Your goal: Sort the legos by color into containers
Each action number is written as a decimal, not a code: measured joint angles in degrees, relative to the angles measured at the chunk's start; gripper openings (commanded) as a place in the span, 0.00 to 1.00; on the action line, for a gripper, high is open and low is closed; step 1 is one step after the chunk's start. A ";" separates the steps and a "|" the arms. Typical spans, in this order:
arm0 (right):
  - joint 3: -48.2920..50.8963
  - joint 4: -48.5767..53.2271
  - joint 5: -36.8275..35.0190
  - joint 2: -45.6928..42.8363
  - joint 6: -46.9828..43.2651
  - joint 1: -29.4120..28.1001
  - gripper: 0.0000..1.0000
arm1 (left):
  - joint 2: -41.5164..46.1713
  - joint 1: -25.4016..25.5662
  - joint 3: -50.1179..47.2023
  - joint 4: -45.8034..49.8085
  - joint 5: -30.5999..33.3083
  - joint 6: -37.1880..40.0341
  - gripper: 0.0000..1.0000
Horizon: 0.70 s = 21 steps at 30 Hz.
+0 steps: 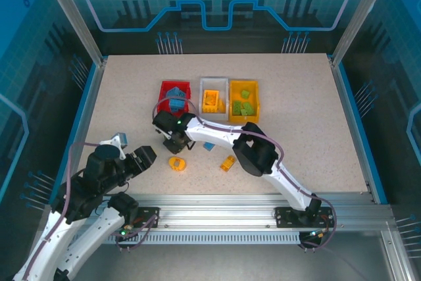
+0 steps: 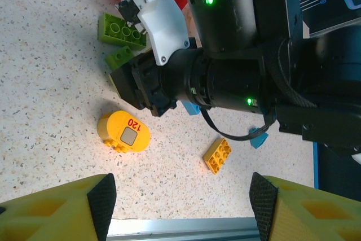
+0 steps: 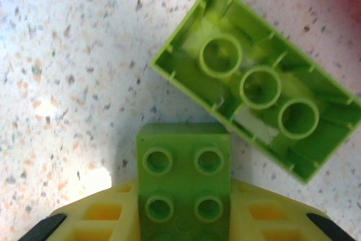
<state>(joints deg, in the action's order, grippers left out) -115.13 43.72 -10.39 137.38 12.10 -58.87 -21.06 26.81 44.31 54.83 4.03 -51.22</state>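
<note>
Right pincer is clamped on a green 2x2 brick, yellow fingers flush on both its sides. That brick sits just beside an upturned green 2x4 brick on the bench, near the red bin. Left pincer has jaws apart, hanging over the bench near a yellow "120" piece and an orange-yellow brick.

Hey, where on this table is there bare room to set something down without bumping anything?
Bare table runs from the orange-yellow bin to the right edge, and again left of the red bin toward the back left corner. It is crowded in front of the red bin: the right claw, green bricks and the yellow piece sit close together.
</note>
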 measured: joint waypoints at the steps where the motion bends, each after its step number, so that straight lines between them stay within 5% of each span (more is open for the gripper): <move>1: 1.49 -0.22 0.04 -1.01 0.00 -0.13 0.31 | -0.02 0.00 -0.13 -0.26 -0.11 -0.11 0.68; 11: 26.53 -4.35 -1.31 -32.89 3.39 2.54 0.32 | -11.21 0.37 -1.01 -12.09 -8.50 -0.96 0.68; 16: 32.74 -6.16 -2.82 -43.32 8.61 15.45 0.32 | -23.69 6.64 -0.46 -21.33 -9.86 -0.72 0.68; 21: 29.55 -4.13 -4.81 -36.54 12.57 28.02 0.33 | -38.62 16.02 4.83 -27.98 -7.69 1.64 0.68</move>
<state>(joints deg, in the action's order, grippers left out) -85.58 39.59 -15.20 100.84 24.67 -30.85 -59.68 42.83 49.15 26.85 -3.66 -49.58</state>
